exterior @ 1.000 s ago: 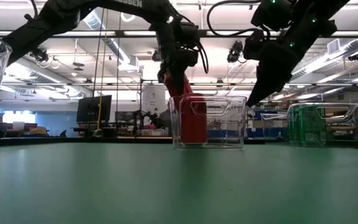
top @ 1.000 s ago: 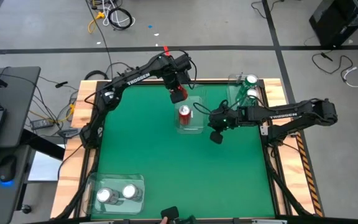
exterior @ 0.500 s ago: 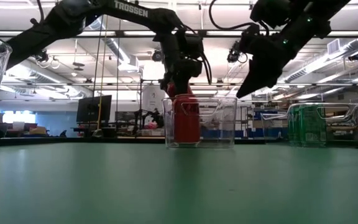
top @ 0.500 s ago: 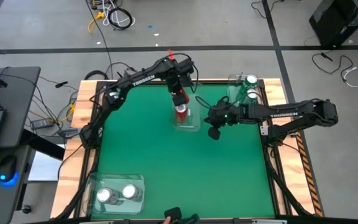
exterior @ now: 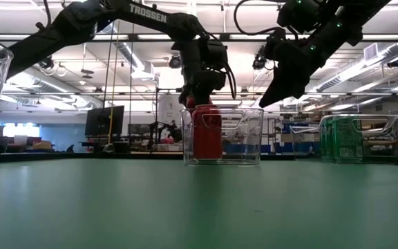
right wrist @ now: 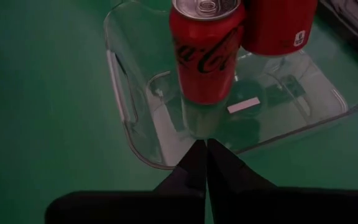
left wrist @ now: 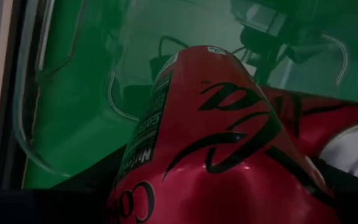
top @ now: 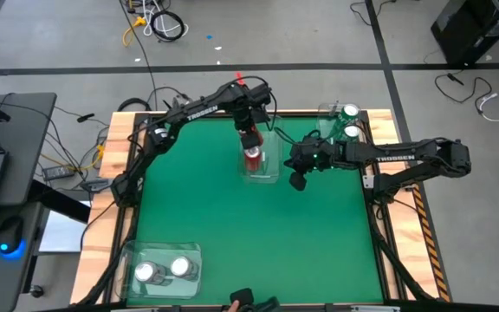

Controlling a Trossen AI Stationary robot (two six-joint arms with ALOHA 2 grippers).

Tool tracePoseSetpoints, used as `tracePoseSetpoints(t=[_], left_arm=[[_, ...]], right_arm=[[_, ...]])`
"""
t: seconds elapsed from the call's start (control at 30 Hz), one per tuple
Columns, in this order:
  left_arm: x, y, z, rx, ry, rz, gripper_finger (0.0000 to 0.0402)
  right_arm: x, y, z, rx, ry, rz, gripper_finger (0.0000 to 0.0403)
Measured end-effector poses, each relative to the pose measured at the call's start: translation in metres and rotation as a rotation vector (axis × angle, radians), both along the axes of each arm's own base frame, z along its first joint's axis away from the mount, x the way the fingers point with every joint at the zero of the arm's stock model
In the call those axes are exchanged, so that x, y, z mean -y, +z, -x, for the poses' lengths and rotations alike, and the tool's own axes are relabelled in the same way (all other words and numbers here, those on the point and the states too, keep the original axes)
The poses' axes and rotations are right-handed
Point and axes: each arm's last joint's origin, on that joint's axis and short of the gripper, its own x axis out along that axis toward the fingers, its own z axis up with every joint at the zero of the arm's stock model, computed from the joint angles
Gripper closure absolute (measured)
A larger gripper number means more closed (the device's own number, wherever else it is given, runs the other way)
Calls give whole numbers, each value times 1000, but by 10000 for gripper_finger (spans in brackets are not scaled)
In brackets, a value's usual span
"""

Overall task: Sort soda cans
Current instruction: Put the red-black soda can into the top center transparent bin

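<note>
My left gripper (top: pixel 249 139) is shut on a red soda can (right wrist: pixel 278 25) and reaches down into the clear bin (top: pixel 271 166) at the far middle of the table. That can sits beside a second red can (right wrist: pixel 205 53), which stands on its base on the bin floor. My right gripper (right wrist: pixel 205 155) is shut and touches nothing. It hovers over the green table just right of this bin (exterior: pixel 268 97). Two green cans (top: pixel 348 120) stand in the far-right bin. Two silver cans (top: pixel 163 270) stand in the near-left bin. My left gripper holds the red can by its upper wall (left wrist: pixel 185 186), coming from above and pointing down. The can itself hides the fingers in the wrist view. The can hangs upright inside the bin, with its lower end (right wrist: pixel 272 50) next to the standing can. Whether it touches the bin floor, I cannot tell.
The red cans' bin has a handle (right wrist: pixel 118 87) on its near side. Open green table (top: pixel 249 234) lies between the bins. Wooden rails (top: pixel 405 225) edge the table, with cables and a laptop desk beyond the left side.
My left gripper has come down into the middle bin with the red can, which has turned from tilted to upright beside the standing can. The bin has slid slightly toward the table's left. My right gripper, still shut, has risen a little and drifted toward the far edge.
</note>
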Motion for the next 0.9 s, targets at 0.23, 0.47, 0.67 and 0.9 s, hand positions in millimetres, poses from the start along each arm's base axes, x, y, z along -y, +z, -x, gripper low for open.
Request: tracePoseSetpoints(t=[0.23,0.47,0.67,0.9], left_arm=[[-1,-6,-3,1,-5,1,108],[0,-11,-7,0,-11,2,82],[0,-14,-10,7,-16,0,80],[1,-14,-12,24,-36,-6,75]], right_arm=[[0,1,0,6,6,8,399],[0,0,0,3,-2,17,384],[1,0,0,1,-2,22,368],[1,0,0,0,0,26,361]])
